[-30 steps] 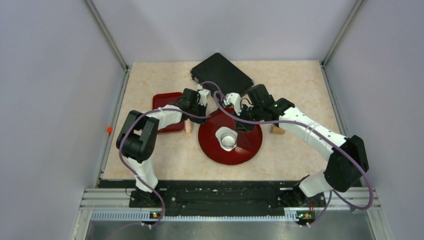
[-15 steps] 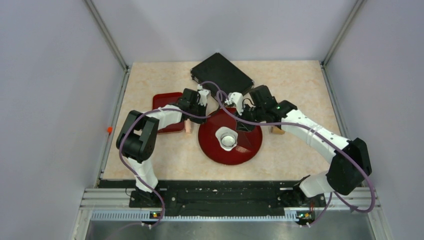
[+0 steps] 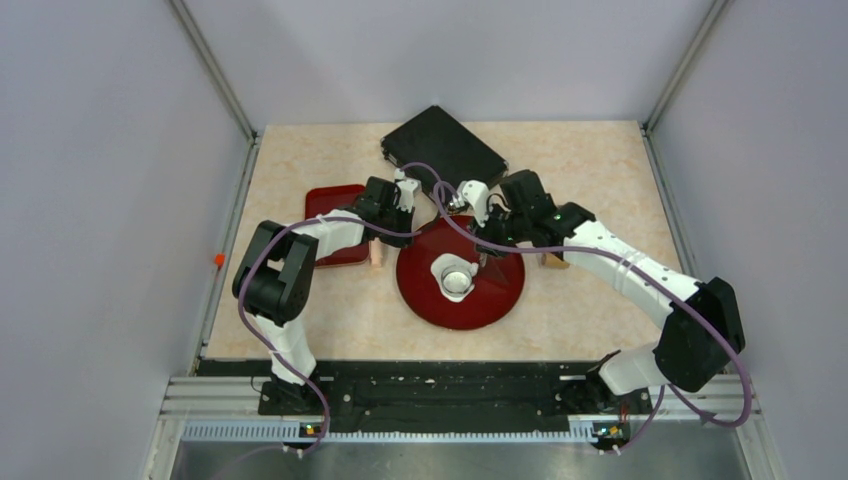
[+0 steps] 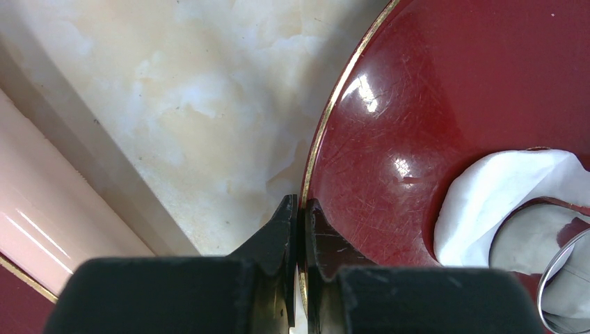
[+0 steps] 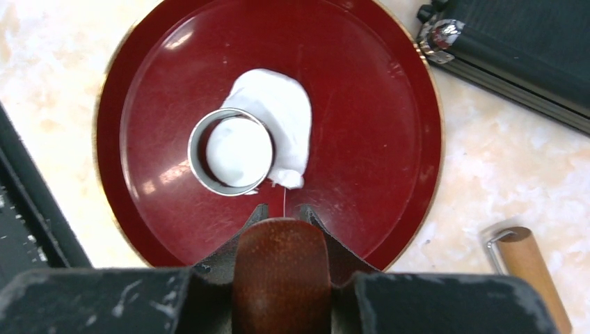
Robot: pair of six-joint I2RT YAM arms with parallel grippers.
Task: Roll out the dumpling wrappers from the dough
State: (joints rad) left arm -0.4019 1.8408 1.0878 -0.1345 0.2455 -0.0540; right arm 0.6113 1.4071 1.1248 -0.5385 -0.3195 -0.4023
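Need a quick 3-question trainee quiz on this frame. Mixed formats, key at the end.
1. True or false: the ring cutter stands on the bare table, beside the red plate.
2. What lies inside the ring? A) a round white disc B) nothing C) a metal spoon
3. Fill in: the left gripper, with its tips at the plate's rim, has its jaws ___.

Key: 1 false: it stands on the dough, on the plate. 2 A. 3 shut.
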